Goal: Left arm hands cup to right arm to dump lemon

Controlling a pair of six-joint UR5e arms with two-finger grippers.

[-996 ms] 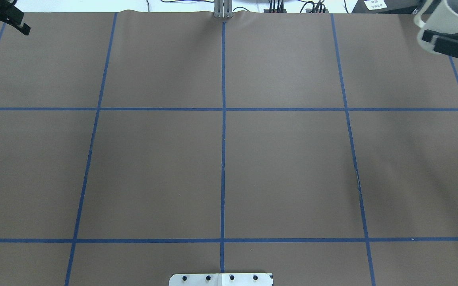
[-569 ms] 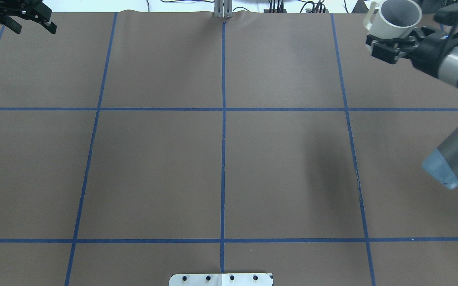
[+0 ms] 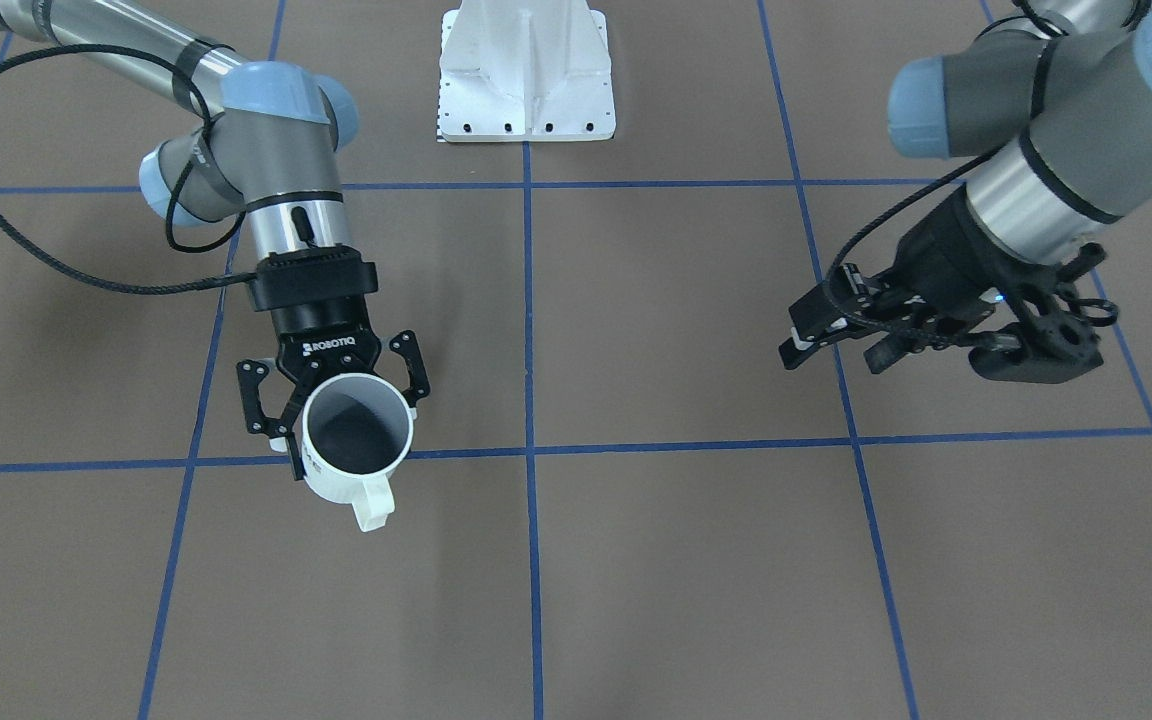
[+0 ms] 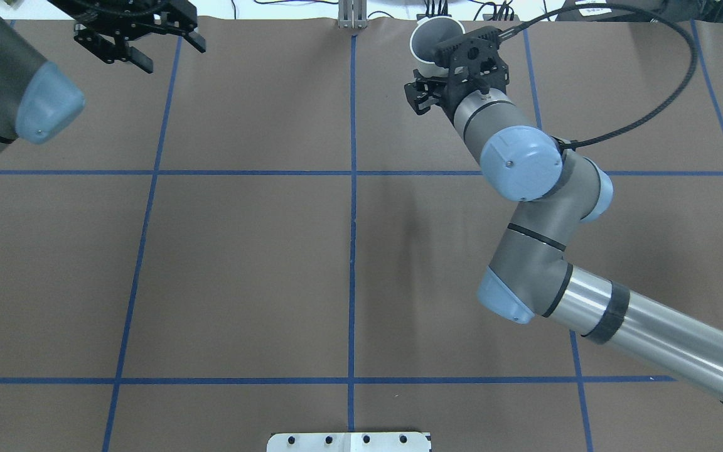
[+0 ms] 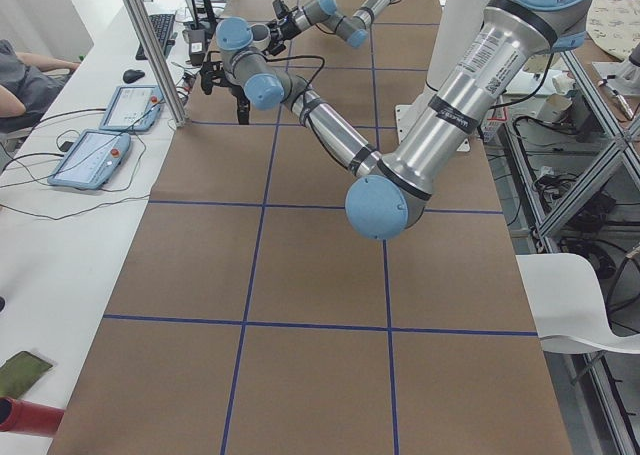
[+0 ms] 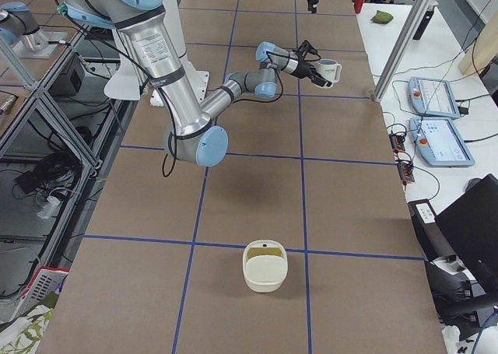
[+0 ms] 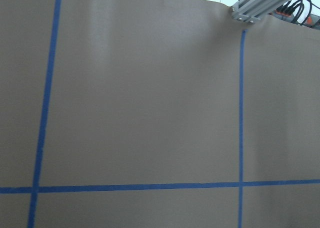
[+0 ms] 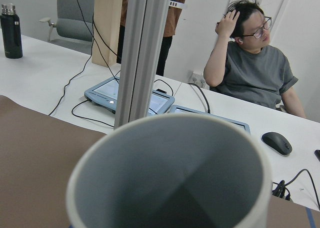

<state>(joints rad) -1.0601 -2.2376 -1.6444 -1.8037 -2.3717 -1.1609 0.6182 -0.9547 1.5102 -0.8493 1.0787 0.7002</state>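
The white cup (image 3: 354,440) is held by my right gripper (image 3: 346,425), the ROBOTIQ one, shut around its body, with the handle pointing away from the robot. In the overhead view the cup (image 4: 432,36) is near the table's far edge, just right of the centre line, with the right gripper (image 4: 425,78) on its near side. The right wrist view looks into the cup (image 8: 175,178): its dark grey inside is empty, and no lemon shows. My left gripper (image 3: 831,355) is open and empty above the far left of the table, also in the overhead view (image 4: 160,53), well apart from the cup.
A cream bowl (image 6: 265,266) with something yellowish inside stands on the table's right part. The white base plate (image 3: 526,70) is at the robot's side. An aluminium post (image 4: 352,16) stands at the far edge. Operators and tablets (image 8: 120,95) are beyond it.
My right gripper has carried the cup leftwards from the far right corner towards the centre line. My left gripper has moved rightwards along the far edge, still open.
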